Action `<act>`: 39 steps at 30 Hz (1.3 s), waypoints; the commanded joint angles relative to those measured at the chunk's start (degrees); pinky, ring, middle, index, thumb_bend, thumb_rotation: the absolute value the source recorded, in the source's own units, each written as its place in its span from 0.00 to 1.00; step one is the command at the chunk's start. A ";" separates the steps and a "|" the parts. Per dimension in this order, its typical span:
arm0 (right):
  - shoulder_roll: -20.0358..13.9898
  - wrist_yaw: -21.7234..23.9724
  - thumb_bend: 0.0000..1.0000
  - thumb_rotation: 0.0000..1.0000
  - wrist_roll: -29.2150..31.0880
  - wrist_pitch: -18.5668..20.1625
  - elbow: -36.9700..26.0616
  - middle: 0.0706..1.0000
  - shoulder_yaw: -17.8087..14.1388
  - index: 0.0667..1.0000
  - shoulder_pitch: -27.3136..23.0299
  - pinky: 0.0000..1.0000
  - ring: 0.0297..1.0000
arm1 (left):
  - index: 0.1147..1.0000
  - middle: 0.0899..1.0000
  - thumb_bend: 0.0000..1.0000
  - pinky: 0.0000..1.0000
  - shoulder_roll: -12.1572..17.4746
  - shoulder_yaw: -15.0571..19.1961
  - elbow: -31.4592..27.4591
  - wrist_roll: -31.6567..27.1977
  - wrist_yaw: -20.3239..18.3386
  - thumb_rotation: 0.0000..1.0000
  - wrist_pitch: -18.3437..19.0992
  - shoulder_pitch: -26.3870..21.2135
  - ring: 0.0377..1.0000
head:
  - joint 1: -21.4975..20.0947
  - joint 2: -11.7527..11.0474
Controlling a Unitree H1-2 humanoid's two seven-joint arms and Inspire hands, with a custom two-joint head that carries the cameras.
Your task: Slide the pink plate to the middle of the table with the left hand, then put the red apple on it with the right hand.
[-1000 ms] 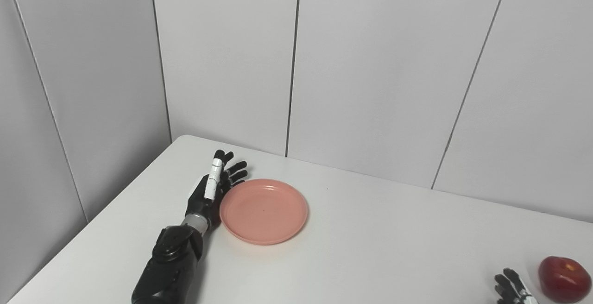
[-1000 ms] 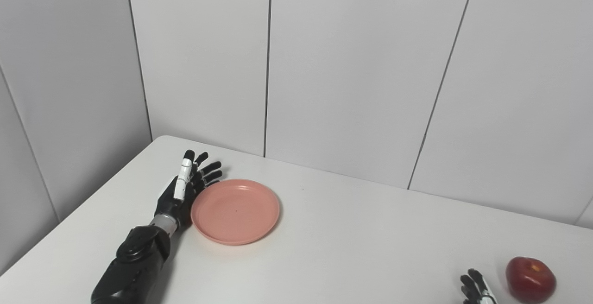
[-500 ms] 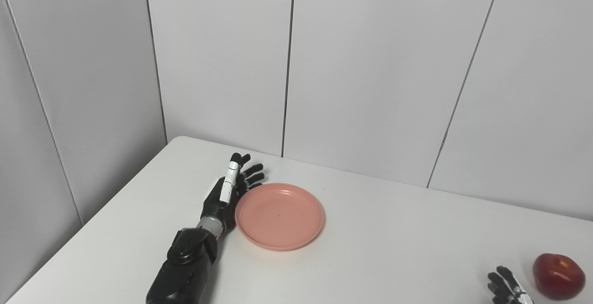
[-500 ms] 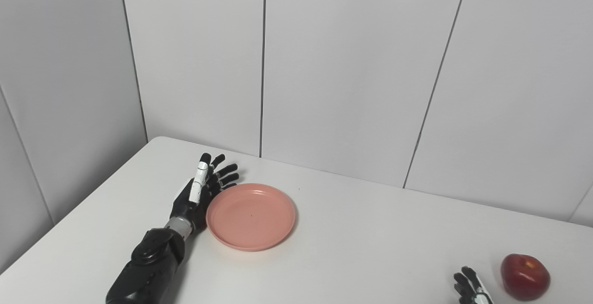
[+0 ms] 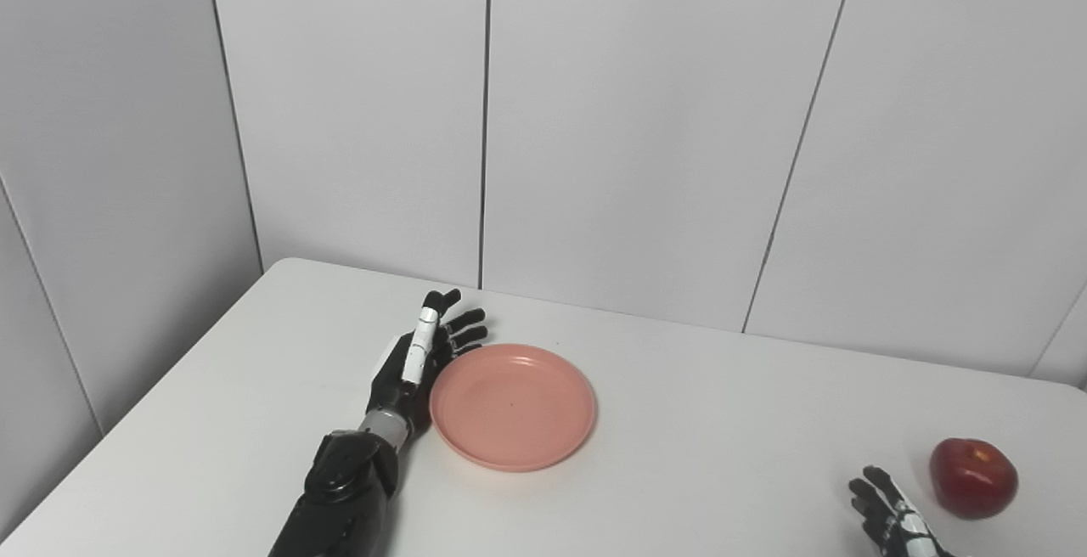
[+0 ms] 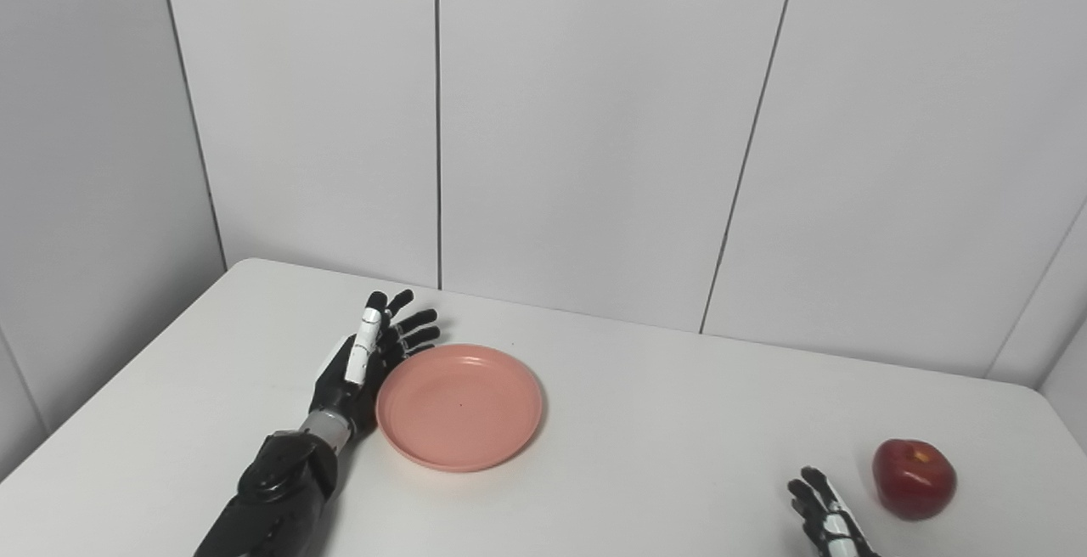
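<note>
The pink plate (image 5: 512, 405) lies flat on the white table (image 5: 696, 421), left of the middle. My left hand (image 5: 419, 362) is open, fingers stretched out, set on edge against the plate's left rim; it also shows in the right eye view (image 6: 365, 359). The red apple (image 5: 973, 477) stands near the table's right front. My right hand (image 5: 892, 519) is open at the bottom edge, just left of the apple and apart from it; only its fingers show.
Grey wall panels stand close behind the table and along its left side. The table's far edge (image 6: 594, 319) runs along the wall; its right corner (image 6: 1040, 391) shows in the right eye view.
The camera has panned to the right. My left hand has pushed the plate to the right across the table. The right hand and apple keep their places.
</note>
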 commanded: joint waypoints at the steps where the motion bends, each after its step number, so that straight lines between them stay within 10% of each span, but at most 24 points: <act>1: 1.16 0.99 0.83 1.00 -0.15 2.15 -0.84 0.91 1.76 0.92 -0.26 1.00 0.94 | 0.91 0.81 0.82 0.80 -1.46 -0.61 1.72 0.69 -0.15 0.94 1.25 0.15 0.80 | -0.42 0.03; 28: 1.44 -0.10 0.84 1.00 -0.67 4.33 -4.27 0.89 3.12 0.91 0.74 1.00 0.92 | 0.91 0.83 0.74 0.80 -11.22 -3.30 -5.25 12.12 17.53 0.96 4.34 2.99 0.81 | -2.75 0.50; 39: 2.82 -1.39 0.86 1.00 -2.16 6.95 -7.05 0.89 4.50 0.91 1.17 1.00 0.92 | 0.93 0.83 0.75 0.77 -12.07 -4.53 -9.18 14.16 18.38 0.96 8.67 3.02 0.80 | -5.70 1.28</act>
